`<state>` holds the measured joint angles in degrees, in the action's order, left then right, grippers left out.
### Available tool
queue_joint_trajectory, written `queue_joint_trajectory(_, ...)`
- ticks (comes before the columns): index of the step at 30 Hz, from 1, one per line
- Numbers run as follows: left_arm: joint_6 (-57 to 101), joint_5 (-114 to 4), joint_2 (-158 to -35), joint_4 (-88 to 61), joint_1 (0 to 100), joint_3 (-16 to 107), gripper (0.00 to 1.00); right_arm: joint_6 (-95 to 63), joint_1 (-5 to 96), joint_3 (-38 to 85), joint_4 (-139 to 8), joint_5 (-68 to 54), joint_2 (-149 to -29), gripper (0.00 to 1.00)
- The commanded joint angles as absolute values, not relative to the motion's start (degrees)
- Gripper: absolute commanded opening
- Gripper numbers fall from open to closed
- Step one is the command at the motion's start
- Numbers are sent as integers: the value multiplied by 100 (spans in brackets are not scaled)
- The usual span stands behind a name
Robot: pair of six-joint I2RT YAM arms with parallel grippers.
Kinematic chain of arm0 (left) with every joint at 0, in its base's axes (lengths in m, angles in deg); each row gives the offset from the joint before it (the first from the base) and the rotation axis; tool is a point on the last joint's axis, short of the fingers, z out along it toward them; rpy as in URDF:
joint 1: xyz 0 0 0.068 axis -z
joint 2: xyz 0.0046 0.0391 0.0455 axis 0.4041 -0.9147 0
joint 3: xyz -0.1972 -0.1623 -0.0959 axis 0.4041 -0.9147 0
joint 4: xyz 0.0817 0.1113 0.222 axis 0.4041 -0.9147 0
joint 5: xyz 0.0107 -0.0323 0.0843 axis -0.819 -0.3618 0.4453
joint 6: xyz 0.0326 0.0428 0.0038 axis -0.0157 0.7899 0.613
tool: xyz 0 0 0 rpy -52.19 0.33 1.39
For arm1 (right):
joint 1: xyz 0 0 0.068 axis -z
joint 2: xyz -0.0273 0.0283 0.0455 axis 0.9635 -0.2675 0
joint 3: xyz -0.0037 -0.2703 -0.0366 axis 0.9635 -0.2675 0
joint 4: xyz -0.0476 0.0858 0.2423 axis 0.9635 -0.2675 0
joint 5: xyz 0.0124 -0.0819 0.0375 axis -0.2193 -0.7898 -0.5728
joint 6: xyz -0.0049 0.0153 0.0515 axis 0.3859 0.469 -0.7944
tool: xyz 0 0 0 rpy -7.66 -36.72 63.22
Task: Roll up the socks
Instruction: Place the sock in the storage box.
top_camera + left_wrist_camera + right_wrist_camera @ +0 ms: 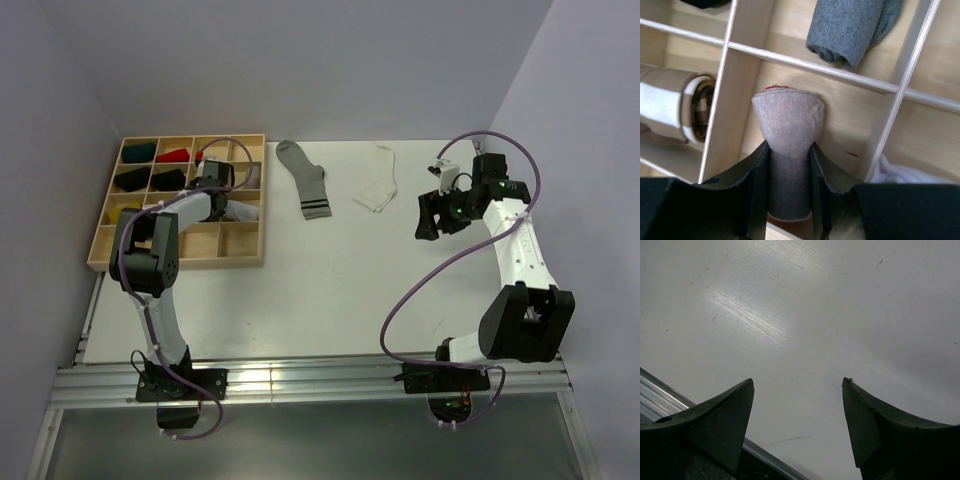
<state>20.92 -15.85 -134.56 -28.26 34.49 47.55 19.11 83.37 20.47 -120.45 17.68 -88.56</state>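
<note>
The left tool [788, 148] is pressed onto a rolled sock [787, 120], a grey-beige bundle with a trace of red at its far end, pinched at mid-length between the two fingers. The roll's long axis runs straight out along the fingers, away from the wrist, and its free end is held inside one compartment of the wooden tray [180, 261], toward the tray's right side. Whether the roll rests on the compartment floor cannot be told. A grey roll [850, 27] is seen in the compartment beyond, and a beige-and-white roll [675, 100] in the one to the left.

The right tool [798, 381] is spread wide with nothing between its fingers and is held over bare desk [330, 290] on the right side.

Two socks lie flat and unrolled on the desk between the arms. The striped sock [306, 182] lies just beside the tray's right wall, its length running from the far edge toward the arm bases, with its dark bands at the near end. The white sock [376, 188] lies further right, loosely folded.

The held roll is judged ready for release where it is. The striped sock is judged nearer the left tool, the white sock nearer the right.
</note>
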Motion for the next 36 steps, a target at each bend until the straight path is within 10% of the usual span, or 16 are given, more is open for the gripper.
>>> queue_joint_trajectory(1,1817,-2314,-13581,-3042,3281,5012,0,1936,8354,2008,-11887,1764,-8856,78)
queue_joint_trajectory(15,1474,-3721,-13959,-3456,2885,5268,1,1971,8336,1911,-11860,1720,-8865,78)
queue_joint_trajectory(36,1219,-4003,-13731,-3289,2735,4942,50,1909,8125,1894,-11764,1509,-8935,79)
